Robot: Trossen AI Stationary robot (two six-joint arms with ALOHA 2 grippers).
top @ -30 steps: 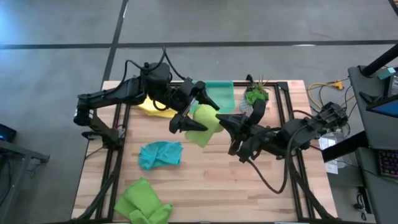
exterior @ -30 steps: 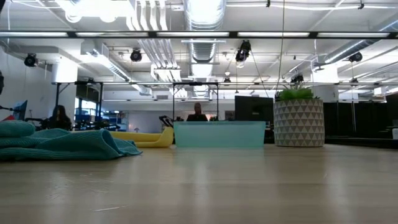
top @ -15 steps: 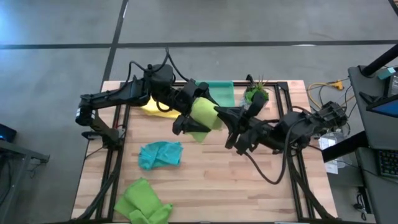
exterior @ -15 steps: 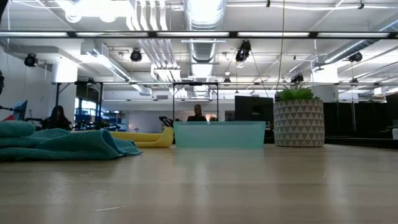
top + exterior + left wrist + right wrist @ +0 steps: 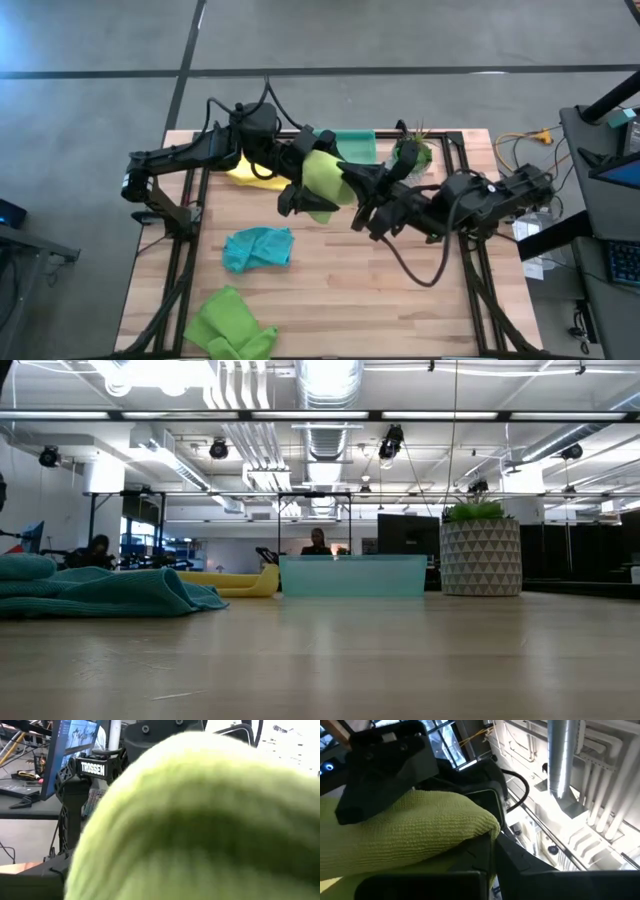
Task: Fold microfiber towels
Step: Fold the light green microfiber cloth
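My left gripper is open beside a lime green towel held in the air over the table's middle; the towel fills the left wrist view. My right gripper is shut on the towel's right edge. A yellow tray lies under the left arm. A teal-blue towel lies bunched at the left. A second lime green towel lies at the near left edge. My right gripper holds the lime green towel from the table's right. The towel bulges over the fingers. It is lifted clear of the table, bunched and slack. My right gripper is at the towel's right edge.
A translucent green tray and a potted plant stand at the far edge; both show in the low view, tray and pot. Bare wood lies at the table's near right.
My right gripper has gone a little toward the far edge with the lime green towel. My left gripper has stayed in place by the towel, which stays lifted and now bulges between the two grippers.
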